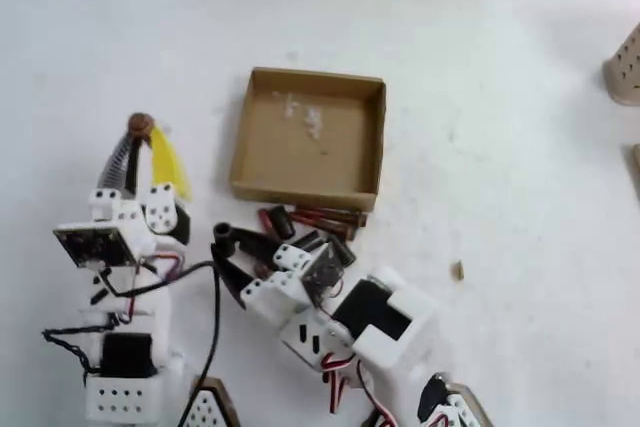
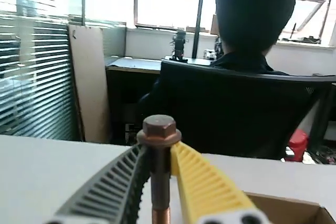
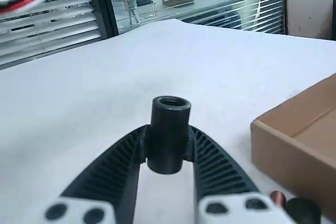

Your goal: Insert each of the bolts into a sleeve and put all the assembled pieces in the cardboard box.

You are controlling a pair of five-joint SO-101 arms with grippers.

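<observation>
From above, the left pincer (image 1: 143,137) is clamped on a bolt (image 1: 140,125) beside the box (image 1: 300,190). The right pincer (image 1: 225,242) grips a sleeve (image 1: 222,232) nearby, probably so the 2 parts can be joined off the bench (image 1: 500,97). Spare parts (image 1: 310,225) lie against the box's near wall. The left wrist view shows the bolt pinched just under its head, shank running back between the fingers (image 2: 205,182). In the right wrist view, the sleeve's open bore is exposed, ready for a shank.

left tool (image 2: 159,149) clamped, right tool (image 3: 167,136) clamped
</observation>
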